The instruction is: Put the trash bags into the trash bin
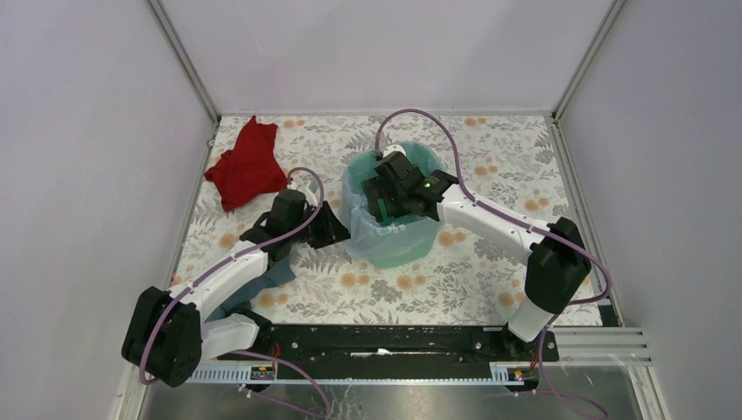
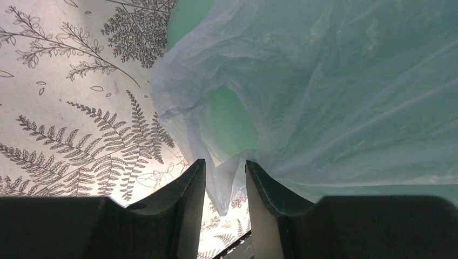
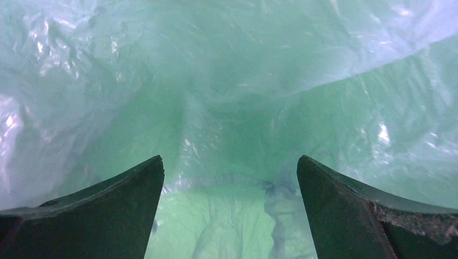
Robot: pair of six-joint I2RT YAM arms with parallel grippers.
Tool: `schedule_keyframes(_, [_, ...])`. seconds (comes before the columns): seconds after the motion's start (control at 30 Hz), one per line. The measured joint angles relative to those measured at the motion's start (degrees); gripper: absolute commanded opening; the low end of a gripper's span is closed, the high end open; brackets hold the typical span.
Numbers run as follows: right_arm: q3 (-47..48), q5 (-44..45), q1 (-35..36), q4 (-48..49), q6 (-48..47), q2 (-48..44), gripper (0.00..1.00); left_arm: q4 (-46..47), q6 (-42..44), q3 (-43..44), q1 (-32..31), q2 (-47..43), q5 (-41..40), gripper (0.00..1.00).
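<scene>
Over the mint-green trash bin (image 1: 398,249) at mid-table, the pale-blue trash bag (image 1: 357,223) is draped, lining the inside and spilling down the bin's left side. The right gripper (image 3: 229,164) reaches down inside it — jaws spread wide, holding nothing. The left gripper (image 2: 224,164) sits at the outer film, jaws slightly apart — a fold hangs loose between them.

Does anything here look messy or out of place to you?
Yes. The thin plastic bag is not fully inside the green bin: part of it hangs down the outside, with a loose corner between the two fingers of the left gripper. A red cloth lies crumpled at the far left of the table.
</scene>
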Motion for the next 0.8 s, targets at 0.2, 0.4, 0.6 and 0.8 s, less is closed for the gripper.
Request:
schedule_keyframes(0.2, [1.31, -0.09, 0.00, -4.28, -2.05, -1.60, 1.00, -1.03, 1.31, 1.29, -0.52, 0.00, -1.60, 0.47])
schedule_keyframes(0.4, [1.14, -4.72, 0.00, -1.92, -1.11, -1.42, 1.00, -3.37, 1.42, 3.43, -2.60, 2.03, -3.89, 0.54])
schedule_keyframes(0.6, [0.26, -5.57, 0.00, 0.15, -0.94, -1.57, 1.00, -4.13, 0.96, 5.95, -6.40, 3.56, -8.13, 0.76])
schedule_keyframes(0.8, [-1.25, -2.99, -0.81, -0.17, -3.54, -5.22, 1.00, -11.54, 2.12, 8.31, -7.50, -2.43, -13.90, 0.95])
